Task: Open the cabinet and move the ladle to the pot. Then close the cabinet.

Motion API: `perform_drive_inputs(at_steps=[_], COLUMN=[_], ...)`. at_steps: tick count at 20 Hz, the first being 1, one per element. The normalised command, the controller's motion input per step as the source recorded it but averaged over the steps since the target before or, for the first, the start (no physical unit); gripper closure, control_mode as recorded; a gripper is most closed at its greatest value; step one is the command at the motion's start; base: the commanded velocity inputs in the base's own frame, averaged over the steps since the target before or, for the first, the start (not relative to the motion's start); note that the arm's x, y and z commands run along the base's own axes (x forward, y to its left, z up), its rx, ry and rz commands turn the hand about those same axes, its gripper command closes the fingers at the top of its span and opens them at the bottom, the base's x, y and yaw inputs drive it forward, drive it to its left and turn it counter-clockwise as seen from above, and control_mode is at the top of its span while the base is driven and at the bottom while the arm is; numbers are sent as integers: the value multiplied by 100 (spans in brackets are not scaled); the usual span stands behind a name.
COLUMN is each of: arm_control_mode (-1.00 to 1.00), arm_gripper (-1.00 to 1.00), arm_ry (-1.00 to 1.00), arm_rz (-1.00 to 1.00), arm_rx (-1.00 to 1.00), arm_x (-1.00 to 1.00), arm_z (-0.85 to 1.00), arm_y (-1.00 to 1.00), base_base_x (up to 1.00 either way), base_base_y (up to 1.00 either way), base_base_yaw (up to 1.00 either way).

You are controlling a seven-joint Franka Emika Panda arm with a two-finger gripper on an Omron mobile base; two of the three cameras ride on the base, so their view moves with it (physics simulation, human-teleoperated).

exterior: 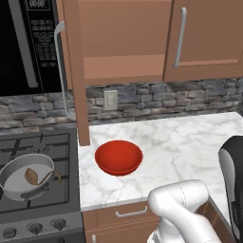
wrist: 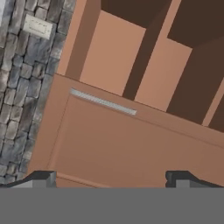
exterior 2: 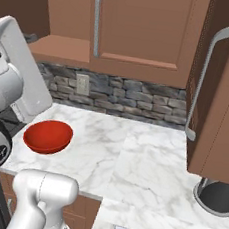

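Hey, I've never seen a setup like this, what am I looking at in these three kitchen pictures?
It is a computer-rendered kitchen with a white robot arm on a base that can drive. Two pictures come from cameras on that base, behind the arm to its left and right. The third comes from a camera on the hand, looking past its gripper at the closed right door and its handle. The jaws stand wide open and hold nothing. The wooden cabinet has its left door swung open. On the marble counter sits a red bowl. On the stove, a grey pot already holds the brown ladle. A black microwave hangs above the stove.
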Motion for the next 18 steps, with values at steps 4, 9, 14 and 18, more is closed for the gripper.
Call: perform_drive_inputs(at_steps=[4,9,14,18], arm_control_mode=[-100,-100,-100,-100], arm_gripper=[-100,-100,-100,-100], arm_ry=[-2,0,-3,-1], arm_rz=[0,0,0,0], arm_rx=[0,0,0,0], arm_x=[-26,-17,-9,-2], arm_z=[0,0,0,0], arm_y=[0,1,2,6], base_base_x=[0,0,0,0], base_base_y=[0,0,0,0], base_base_yaw=[0,0,0,0])
